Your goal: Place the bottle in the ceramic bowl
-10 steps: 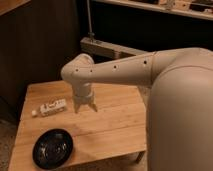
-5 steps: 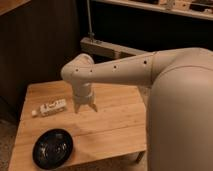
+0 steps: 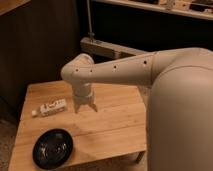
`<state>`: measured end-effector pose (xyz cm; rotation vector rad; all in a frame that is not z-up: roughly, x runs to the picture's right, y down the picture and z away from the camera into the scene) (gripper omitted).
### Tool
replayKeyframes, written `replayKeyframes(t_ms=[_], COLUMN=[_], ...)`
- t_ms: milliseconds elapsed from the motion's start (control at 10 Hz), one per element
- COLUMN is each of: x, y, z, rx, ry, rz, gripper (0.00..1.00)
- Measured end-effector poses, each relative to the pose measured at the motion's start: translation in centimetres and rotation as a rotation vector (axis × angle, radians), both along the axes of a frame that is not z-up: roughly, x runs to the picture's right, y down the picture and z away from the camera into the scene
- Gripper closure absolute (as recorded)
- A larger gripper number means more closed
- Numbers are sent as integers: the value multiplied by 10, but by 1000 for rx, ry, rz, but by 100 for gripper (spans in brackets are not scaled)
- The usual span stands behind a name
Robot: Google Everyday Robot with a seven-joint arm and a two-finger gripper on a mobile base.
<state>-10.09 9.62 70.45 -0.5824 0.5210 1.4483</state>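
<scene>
Bottle [image 3: 50, 107]: lies on its side on the counter [image 3: 120, 125] near the left edge, cap end pointing left. Not grasped, not in the bowl.

Ceramic bowl [image 3: 53, 148]: sits at the front-left corner of the counter, in front of the bottle and apart from it. Nothing shows inside it.

End effector [image 3: 85, 108]: just beside the bottle on its right, pointing down well above the counter, fingers apart and holding nothing. No contact with the bottle is visible.

Arm [image 3: 120, 72]: reaches in from the right.

Assessment: the task appears to be at its opening stage. Grasp, lift, carry to the bowl and release are all outstanding.
</scene>
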Motion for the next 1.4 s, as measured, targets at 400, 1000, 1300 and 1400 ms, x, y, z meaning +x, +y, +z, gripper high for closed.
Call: replayKeyframes(t_ms=[400, 1000, 1300, 1400], x=[0, -2, 0, 0], y=[0, -2, -18, -23], z=[0, 2, 18, 20], rx=[0, -3, 16, 24], ry=[0, -20, -233, -324], rz=[0, -23, -229, -306], gripper=[35, 35, 35, 35])
